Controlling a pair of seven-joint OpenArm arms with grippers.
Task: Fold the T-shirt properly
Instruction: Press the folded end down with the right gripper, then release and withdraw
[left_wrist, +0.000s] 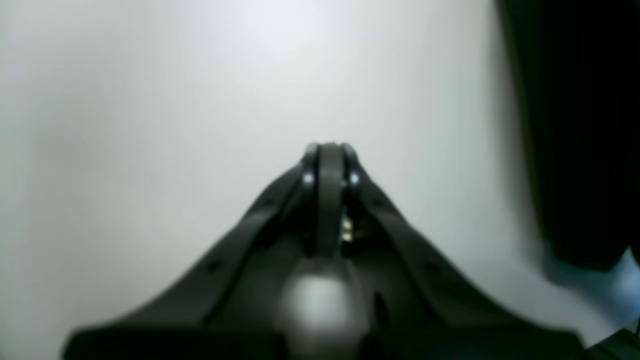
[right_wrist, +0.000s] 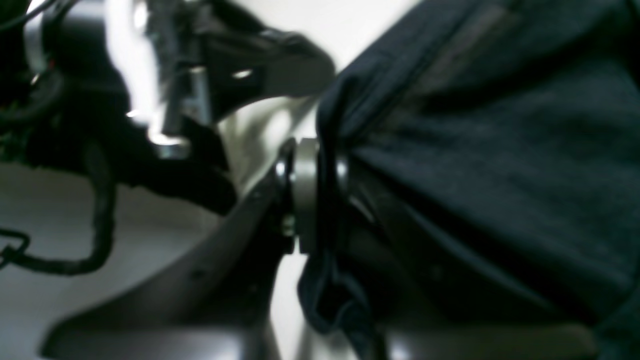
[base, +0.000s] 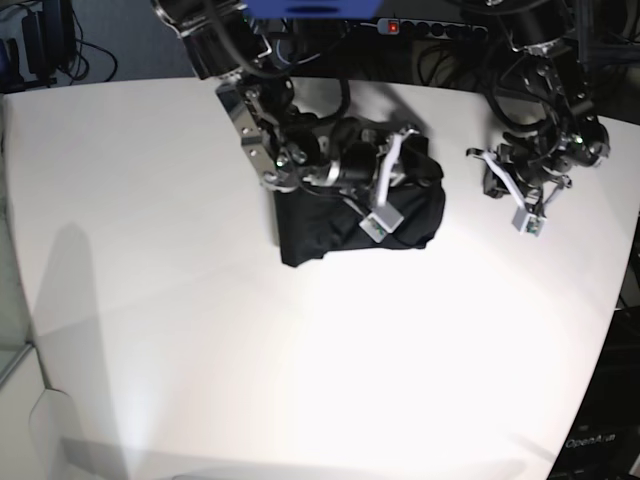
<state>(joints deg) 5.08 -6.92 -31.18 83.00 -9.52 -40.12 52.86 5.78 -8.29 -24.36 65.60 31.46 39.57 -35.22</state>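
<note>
The black T-shirt (base: 360, 215) lies bunched in a compact heap at the back middle of the white table (base: 200, 300). My right arm (base: 320, 160) reaches over it from the left. In the right wrist view a fold of the T-shirt (right_wrist: 500, 150) runs between the fingers of my right gripper (right_wrist: 320, 170), which is shut on that edge. My left gripper (left_wrist: 330, 150) is shut with nothing in it, hovering over bare table to the right of the shirt, apart from it; in the base view the left gripper (base: 492, 180) sits near the back right. A dark mass (left_wrist: 575, 125), blurred, fills the right edge of the left wrist view.
A power strip (base: 430, 28) and cables lie behind the table's back edge. The left arm (right_wrist: 150, 75) shows blurred in the right wrist view, close beyond the shirt. The table's rounded right edge (base: 625, 300) curves toward the front.
</note>
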